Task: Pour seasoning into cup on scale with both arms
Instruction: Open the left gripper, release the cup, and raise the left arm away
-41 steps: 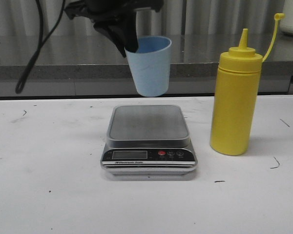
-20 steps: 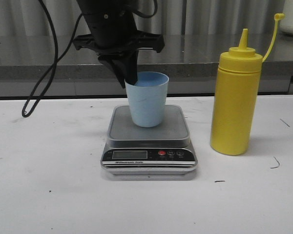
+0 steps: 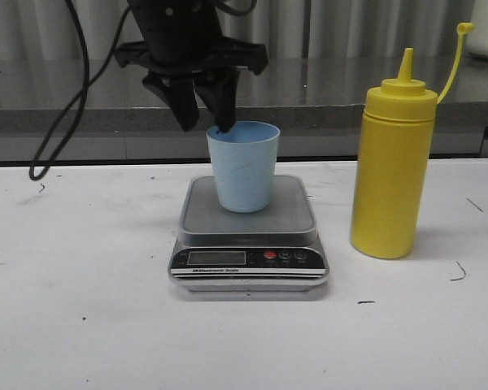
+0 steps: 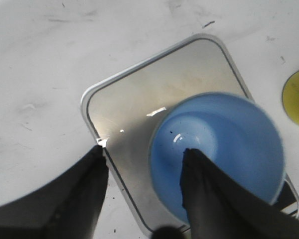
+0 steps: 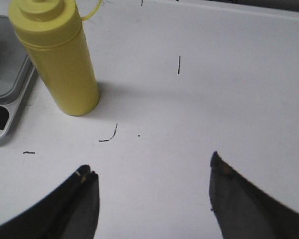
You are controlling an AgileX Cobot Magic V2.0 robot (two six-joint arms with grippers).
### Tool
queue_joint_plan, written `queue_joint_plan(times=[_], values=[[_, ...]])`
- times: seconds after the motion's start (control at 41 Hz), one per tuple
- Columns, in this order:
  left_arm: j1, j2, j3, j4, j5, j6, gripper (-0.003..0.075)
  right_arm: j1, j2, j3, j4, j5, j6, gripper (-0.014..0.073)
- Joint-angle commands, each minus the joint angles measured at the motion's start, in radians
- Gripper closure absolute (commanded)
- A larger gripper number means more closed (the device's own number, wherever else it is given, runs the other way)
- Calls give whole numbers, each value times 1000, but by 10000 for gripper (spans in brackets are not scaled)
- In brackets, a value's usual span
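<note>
Front view has the pale blue cup (image 3: 243, 166) sitting upright on the scale (image 3: 250, 236), roughly mid-platform, with bare grey plate showing on both sides of it. The left gripper (image 3: 205, 104) hangs right over the cup's rim with its jaws spread: one finger dips just inside the rim, the other sits outside, so it's straddling the wall rather than pinching it. Whether that inner finger actually touches the plastic is hard to tell. The yellow seasoning (image 3: 392, 172) bottle stands on the white table (image 3: 81, 325) just right of the scale, with a small gap between them.

The right gripper (image 5: 152, 191) only shows in its own wrist view, fingers wide apart over bare table, well clear of the bottle. The scale display is too small to read. The table is scuffed with little black marks.
</note>
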Motion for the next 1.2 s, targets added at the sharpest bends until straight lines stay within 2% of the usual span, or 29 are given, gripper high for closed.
queue_joint_plan(times=[0.0, 0.146, 0.415, 0.659, 0.976, 1.171], values=[[-5, -150, -10, 13, -39, -6, 373, -6, 2, -33, -7, -63, -10, 97], [-5, -307, 137, 13, -112, -6, 373, -6, 2, -33, -7, -63, -10, 97], [-5, -681, 530, 25, -290, -6, 373, -6, 2, -33, -7, -63, -10, 97], [-5, -1024, 790, 19, -301, -6, 373, -6, 2, -33, -7, -63, -10, 97], [-5, -1463, 1024, 5, -326, -6, 373, -6, 2, -33, -7, -63, -10, 97], [-5, -1598, 1101, 5, -348, -6, 373, -6, 2, -33, -7, -63, -10, 97]])
